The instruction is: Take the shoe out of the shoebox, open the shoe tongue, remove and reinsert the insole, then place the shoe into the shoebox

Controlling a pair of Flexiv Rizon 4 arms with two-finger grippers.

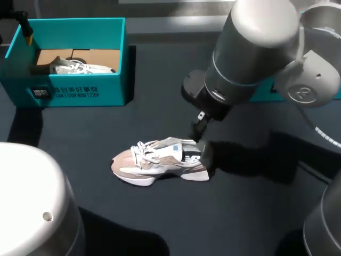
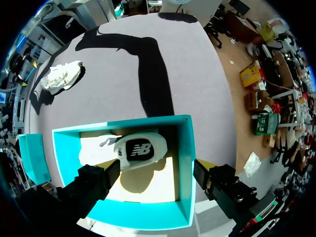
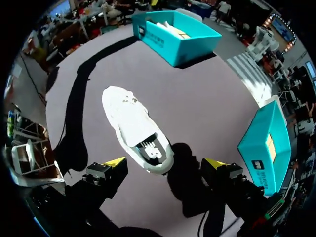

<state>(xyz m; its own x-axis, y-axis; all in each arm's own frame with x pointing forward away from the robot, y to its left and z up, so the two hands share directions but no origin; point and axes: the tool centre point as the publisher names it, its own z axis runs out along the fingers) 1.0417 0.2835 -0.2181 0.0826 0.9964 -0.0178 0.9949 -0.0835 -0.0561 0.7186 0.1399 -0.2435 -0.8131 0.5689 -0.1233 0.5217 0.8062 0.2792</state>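
A white and beige shoe [image 1: 160, 160] stands upright mid-table, toe toward my left. My right gripper [image 1: 201, 146] hangs open just over its heel. In the right wrist view the shoe [image 3: 138, 128] stretches ahead of the gripper [image 3: 165, 163], its heel between the wide-spread yellow fingertips [image 3: 114, 162], untouched. The teal shoebox [image 1: 80, 93] stands at the far left with a second shoe [image 1: 80, 66] inside. My left gripper [image 1: 25, 32] hovers open over the box's far left corner. In the left wrist view, the gripper [image 2: 158, 173] is above that boxed shoe [image 2: 140, 150].
A second teal shoebox stands at the far right, partly hidden behind my right arm, and shows beside the right gripper [image 3: 269, 143]. The dark table [image 1: 160, 224] spreads around the shoe. My left arm's white housing [image 1: 32, 202] fills the near left corner.
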